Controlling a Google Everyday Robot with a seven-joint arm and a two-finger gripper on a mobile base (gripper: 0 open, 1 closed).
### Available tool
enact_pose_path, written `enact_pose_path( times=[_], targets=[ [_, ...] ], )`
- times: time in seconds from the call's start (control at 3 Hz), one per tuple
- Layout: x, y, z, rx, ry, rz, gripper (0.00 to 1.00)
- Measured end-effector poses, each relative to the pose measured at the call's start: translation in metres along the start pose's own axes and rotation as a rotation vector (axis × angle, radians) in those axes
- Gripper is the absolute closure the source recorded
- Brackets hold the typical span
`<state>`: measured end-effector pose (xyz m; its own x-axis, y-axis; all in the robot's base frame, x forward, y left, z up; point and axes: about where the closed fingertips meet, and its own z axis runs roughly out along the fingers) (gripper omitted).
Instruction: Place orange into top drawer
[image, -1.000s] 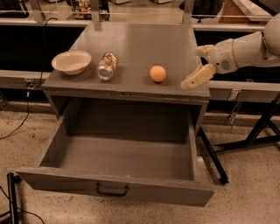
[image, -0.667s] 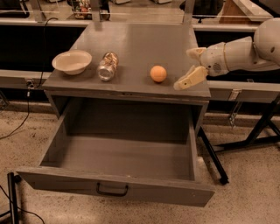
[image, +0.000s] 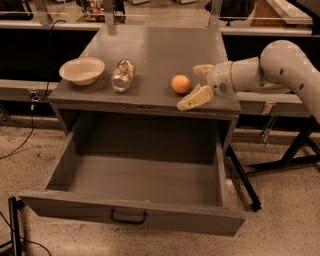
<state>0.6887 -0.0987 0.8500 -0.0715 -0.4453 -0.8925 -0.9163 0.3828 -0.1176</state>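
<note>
The orange (image: 180, 83) sits on the grey cabinet top (image: 155, 55), near its front edge and right of centre. My gripper (image: 196, 84) comes in from the right, just right of the orange and apart from it. It is open, one finger (image: 194, 98) at the front and the other finger (image: 202, 69) behind, with the orange at the mouth of the gap. The top drawer (image: 132, 182) is pulled fully out below, grey and empty inside, with a dark handle (image: 128, 217) on its front panel.
A white bowl (image: 82, 70) stands at the front left of the cabinet top. A shiny can (image: 123, 75) lies on its side between bowl and orange. Black table legs (image: 280, 160) stand to the right. A cable (image: 20, 135) runs along the floor at the left.
My gripper has moved left across the cabinet top, closing most of the gap to the orange. The orange, can, bowl and drawer have not moved.
</note>
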Motion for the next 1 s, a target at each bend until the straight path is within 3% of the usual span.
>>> enact_pose_path(
  times=[0.33, 1.0],
  targets=[
    [0.007, 0.006, 0.022, -0.017, -0.015, 0.042, 0.0],
    [0.008, 0.01, 0.036, -0.047, -0.14, 0.131, 0.41]
  ],
)
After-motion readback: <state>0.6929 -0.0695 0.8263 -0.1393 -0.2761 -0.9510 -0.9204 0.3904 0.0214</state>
